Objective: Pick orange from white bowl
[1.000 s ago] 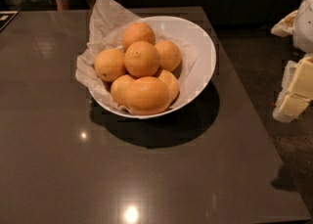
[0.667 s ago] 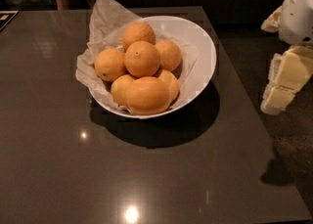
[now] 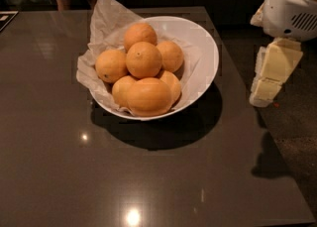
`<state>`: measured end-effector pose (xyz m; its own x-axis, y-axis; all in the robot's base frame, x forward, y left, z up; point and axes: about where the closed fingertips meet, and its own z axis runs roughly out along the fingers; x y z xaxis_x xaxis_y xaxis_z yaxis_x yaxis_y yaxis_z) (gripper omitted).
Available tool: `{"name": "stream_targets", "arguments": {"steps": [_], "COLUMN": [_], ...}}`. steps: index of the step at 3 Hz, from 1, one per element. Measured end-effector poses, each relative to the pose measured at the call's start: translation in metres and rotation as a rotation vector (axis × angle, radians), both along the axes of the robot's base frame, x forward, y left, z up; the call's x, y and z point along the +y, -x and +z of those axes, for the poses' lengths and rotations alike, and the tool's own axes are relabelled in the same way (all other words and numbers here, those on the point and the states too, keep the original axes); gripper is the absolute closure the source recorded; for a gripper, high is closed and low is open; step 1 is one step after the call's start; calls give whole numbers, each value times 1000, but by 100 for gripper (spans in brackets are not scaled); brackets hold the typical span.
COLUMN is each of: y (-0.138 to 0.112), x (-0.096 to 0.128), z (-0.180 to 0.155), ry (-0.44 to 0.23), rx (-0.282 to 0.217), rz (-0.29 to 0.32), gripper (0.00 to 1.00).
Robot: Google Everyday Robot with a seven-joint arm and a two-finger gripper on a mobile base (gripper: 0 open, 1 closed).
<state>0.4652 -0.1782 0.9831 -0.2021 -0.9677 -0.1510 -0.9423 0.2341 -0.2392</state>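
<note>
The white bowl [image 3: 205,55] stands on the dark table, lined with crumpled white paper and filled with several oranges. The orange [image 3: 143,59] is round, has a tiny dark stem dot and sits on top of the pile in the middle. A larger oblong orange [image 3: 148,96] lies in front of it. An orange with a dark speck [image 3: 111,65] lies to its left. My gripper [image 3: 263,93] hangs pointing down at the right, beside the table's right edge. It is apart from the bowl and well above rim height.
The white arm housing [image 3: 292,5] fills the upper right corner. The dark glossy table [image 3: 59,171] has its right edge [image 3: 262,137] just right of the bowl, with speckled floor beyond. Crumpled paper [image 3: 106,15] sticks up behind the bowl's left side.
The arm and gripper have moved left, closer to the bowl, and show larger at the right. The bowl and the oranges have not moved.
</note>
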Motion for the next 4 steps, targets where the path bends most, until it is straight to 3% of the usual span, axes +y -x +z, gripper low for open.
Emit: {"name": "stream_targets", "arguments": {"steps": [1, 2, 3, 4], "y": [-4, -34, -53, -55], "x": [11, 79, 116, 123], "z": [2, 11, 14, 17], "ry": [-19, 3, 18, -15], "rx": [-17, -12, -15, -40], "rz": [13, 7, 1, 14], "gripper": [0, 0, 0, 0]}}
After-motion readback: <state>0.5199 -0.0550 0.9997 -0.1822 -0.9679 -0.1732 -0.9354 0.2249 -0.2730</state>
